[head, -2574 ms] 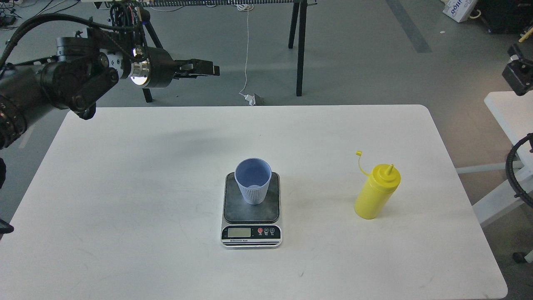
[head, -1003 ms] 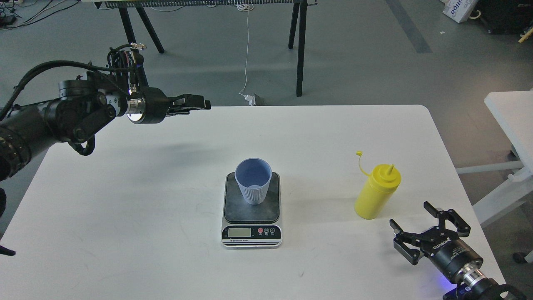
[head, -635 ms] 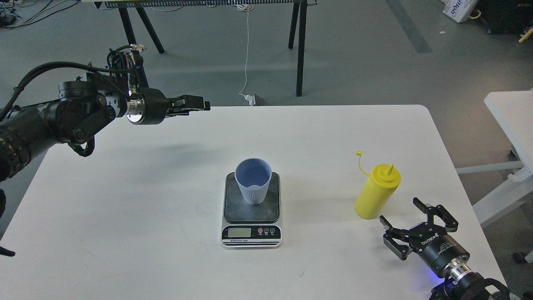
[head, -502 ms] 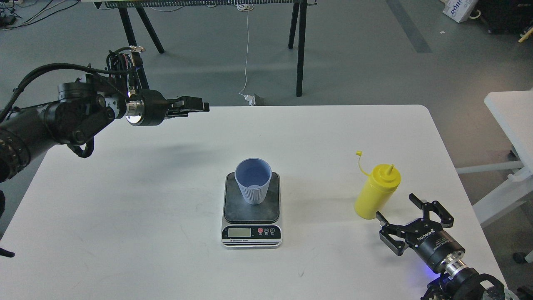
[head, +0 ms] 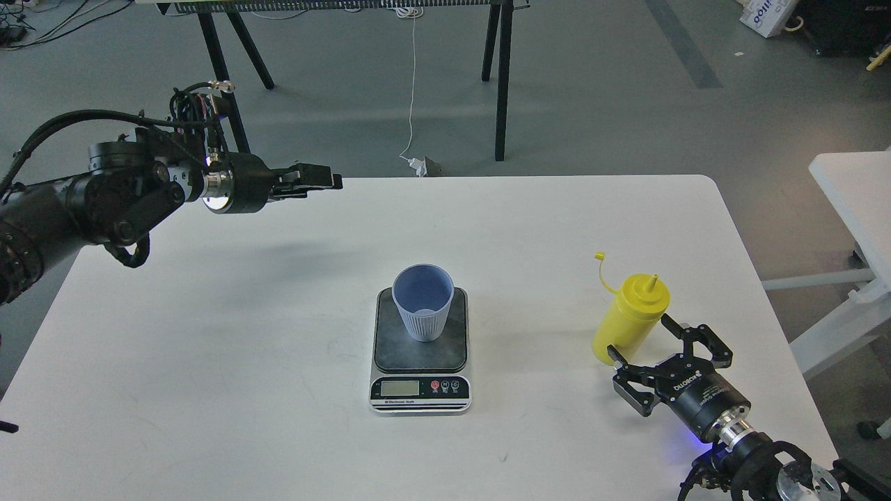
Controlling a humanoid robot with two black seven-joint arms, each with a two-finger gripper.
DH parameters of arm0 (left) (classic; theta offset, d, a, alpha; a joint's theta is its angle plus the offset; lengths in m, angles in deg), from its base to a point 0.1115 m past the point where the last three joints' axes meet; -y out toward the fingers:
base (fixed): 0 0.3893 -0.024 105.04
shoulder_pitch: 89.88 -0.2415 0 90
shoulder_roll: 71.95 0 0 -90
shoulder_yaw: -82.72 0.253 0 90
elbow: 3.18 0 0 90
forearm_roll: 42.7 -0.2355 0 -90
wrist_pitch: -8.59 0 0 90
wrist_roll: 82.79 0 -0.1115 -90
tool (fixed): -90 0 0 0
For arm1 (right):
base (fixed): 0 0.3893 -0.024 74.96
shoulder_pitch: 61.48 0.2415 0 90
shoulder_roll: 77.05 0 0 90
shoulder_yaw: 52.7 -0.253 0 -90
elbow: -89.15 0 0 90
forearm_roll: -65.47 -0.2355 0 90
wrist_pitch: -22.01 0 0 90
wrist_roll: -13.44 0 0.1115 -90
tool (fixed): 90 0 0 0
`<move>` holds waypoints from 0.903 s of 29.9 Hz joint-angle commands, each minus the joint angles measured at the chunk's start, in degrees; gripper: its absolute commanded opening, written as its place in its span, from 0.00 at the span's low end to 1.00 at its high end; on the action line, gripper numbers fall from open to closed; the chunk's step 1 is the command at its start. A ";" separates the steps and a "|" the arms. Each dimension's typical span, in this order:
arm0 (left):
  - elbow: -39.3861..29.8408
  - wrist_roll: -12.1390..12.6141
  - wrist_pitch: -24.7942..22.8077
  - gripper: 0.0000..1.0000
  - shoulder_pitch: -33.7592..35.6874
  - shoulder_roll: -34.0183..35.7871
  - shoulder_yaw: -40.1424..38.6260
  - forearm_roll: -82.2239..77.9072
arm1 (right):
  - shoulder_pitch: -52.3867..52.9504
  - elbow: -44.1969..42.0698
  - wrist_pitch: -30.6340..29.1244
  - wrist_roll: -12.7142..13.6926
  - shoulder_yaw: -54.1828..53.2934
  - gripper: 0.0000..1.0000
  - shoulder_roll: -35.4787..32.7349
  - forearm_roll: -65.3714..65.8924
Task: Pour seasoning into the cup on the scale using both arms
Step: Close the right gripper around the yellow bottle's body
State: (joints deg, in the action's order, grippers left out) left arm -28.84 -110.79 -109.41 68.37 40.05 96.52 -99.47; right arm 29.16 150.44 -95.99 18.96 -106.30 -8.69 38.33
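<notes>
At the lower right of the frame, the right gripper [head: 669, 355] stands wide open. Its two fingers straddle the base of the seasoning bottle [head: 628, 321] from the near side; whether either finger touches the bottle cannot be told. The bottle stands upright at right of centre on the white table [head: 209, 334], nozzle up, with its small tethered cap [head: 598, 257] hanging off to the upper left on a thin strap.

Handling, as a judgement: the bottle is squeeze plastic, probably light and compliant. A hard clamp may force contents out of the uncapped nozzle or dent the wall. Take hold on the cylindrical body, mid-height or lower, below the lid shoulder, and keep the strap clear of the fingers.

At frame centre, the light-blue cup [head: 422, 311] stands upright on the dark platform of the scale [head: 420, 351]. The cup is probably light and easily tipped by a nudge. The display is too small to read.

At upper left, the left gripper [head: 321, 181] hovers above the far table edge, well apart from the cup; its fingers appear pressed together, holding nothing.

Nothing lies on the table between bottle and cup. Beyond the table, black stand legs [head: 501, 83] and a white cable [head: 413, 83] rest on the floor.
</notes>
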 commanded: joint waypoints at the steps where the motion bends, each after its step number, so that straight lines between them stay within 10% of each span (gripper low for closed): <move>1: 0.00 0.00 0.00 0.78 -0.48 0.24 -0.09 0.08 | 0.59 -0.03 0.00 -0.08 1.12 1.00 0.29 0.24; 17: 0.00 0.00 0.00 0.78 -1.80 0.33 0.00 0.08 | 2.00 -0.39 0.00 -0.08 1.04 0.98 1.08 2.18; 27: 0.00 0.00 0.00 0.78 -3.38 1.21 -0.09 0.08 | 2.70 -0.39 0.00 -0.16 0.69 0.61 1.08 2.27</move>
State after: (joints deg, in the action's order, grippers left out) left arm -28.84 -110.79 -109.43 65.18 41.28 96.52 -99.38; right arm 31.80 150.04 -95.99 18.83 -105.46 -7.62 40.51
